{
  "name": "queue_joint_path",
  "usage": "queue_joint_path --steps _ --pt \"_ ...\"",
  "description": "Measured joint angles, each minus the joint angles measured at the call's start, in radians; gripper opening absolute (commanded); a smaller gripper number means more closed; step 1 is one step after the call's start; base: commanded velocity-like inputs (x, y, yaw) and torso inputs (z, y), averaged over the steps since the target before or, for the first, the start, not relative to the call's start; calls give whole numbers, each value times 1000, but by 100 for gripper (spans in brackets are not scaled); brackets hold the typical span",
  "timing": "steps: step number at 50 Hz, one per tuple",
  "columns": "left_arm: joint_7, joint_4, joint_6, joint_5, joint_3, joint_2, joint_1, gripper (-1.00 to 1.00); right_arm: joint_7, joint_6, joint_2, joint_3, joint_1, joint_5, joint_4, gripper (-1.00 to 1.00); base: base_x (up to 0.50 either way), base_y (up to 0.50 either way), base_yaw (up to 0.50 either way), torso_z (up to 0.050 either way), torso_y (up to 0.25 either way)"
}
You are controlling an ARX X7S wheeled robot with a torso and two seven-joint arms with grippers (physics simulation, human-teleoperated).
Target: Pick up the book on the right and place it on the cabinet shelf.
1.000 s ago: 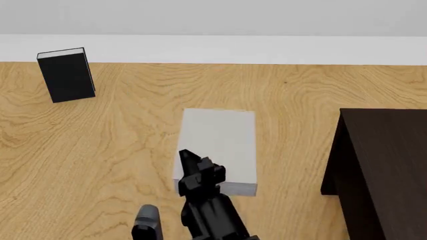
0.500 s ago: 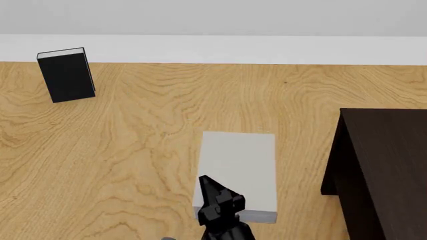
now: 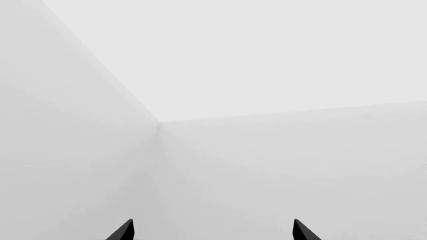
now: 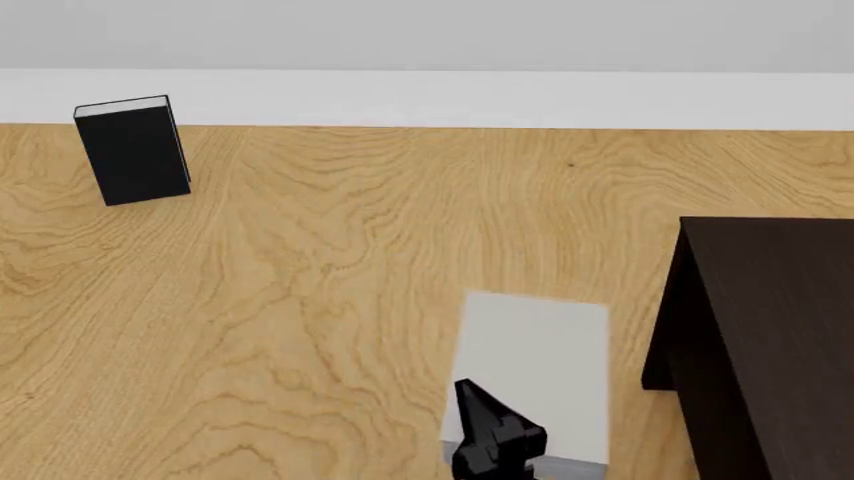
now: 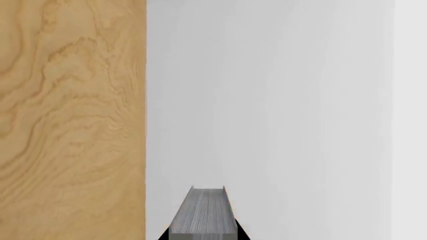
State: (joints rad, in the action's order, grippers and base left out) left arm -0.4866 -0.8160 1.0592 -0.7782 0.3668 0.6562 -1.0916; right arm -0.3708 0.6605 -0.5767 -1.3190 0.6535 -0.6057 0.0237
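Note:
The light grey book (image 4: pixel 537 365) lies flat over the wooden floor (image 4: pixel 334 260), just left of the dark cabinet (image 4: pixel 767 330). My right gripper (image 4: pixel 497 442) is shut on the book's near edge. In the right wrist view the grey cover (image 5: pixel 287 110) fills most of the picture, and one ribbed finger (image 5: pixel 200 212) of my right gripper (image 5: pixel 200 222) lies on it. The cabinet's inner shelf is hidden; only its top and left side show. My left gripper (image 3: pixel 212 233) is open and empty, facing bare white walls, out of the head view.
A black-covered book (image 4: pixel 132 150) stands upright at the far left by the white wall (image 4: pixel 427 98). The cabinet's left edge (image 4: pixel 667 310) is close to the grey book's right side. Wooden floor (image 5: pixel 67 120) shows beside the book.
My right gripper has carried the grey book to the right and nearer to me, toward the cabinet. The black book and the cabinet have not moved.

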Motion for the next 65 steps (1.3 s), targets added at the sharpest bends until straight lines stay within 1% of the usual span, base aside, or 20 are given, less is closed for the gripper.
queue_joint_path --steps 20,65 --pt "-9 -4 7 -19 7 6 -4 100 -44 11 -5 32 -53 35 -41 -100 0 0 0 0 2" --pt "-21 5 -7 -26 -16 16 -9 100 -108 -46 22 100 -68 130 -258 -100 0 0 0 0 1"
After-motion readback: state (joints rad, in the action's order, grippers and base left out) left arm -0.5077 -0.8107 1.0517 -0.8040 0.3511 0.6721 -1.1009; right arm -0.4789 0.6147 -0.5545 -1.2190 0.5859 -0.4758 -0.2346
